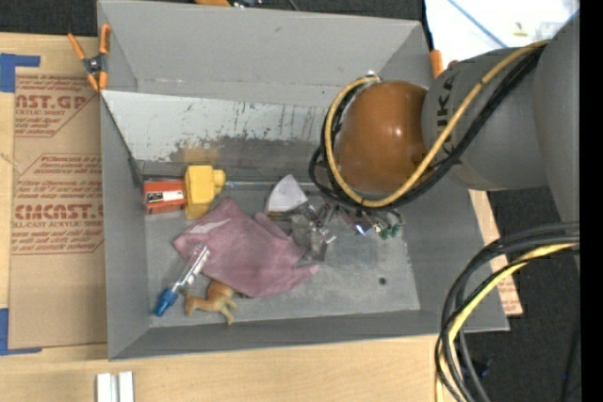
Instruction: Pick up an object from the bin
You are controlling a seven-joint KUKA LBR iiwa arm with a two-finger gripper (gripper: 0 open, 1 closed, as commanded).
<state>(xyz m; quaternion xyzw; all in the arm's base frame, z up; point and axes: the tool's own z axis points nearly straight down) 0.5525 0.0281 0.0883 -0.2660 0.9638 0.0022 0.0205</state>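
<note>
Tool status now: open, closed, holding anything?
Tool: cannot be told whether open or closed. It is low in the bin, at the right edge of the pink cloth, just below a white crumpled piece.

The cardboard [47, 155] left of the bin carries red print. The upper large line reads "CAST.GP", cut off at its left end. A lower large line ends in "CAST"; its first letters are not clear. Below that, a small line reads "CELL-CAST ACRYLIC SHEET". The other small lines are not legible. The arm [509, 127] carries the black letters "KA" on its grey housing, set sideways. The red box [163, 196] has a white label with illegible print.
</note>
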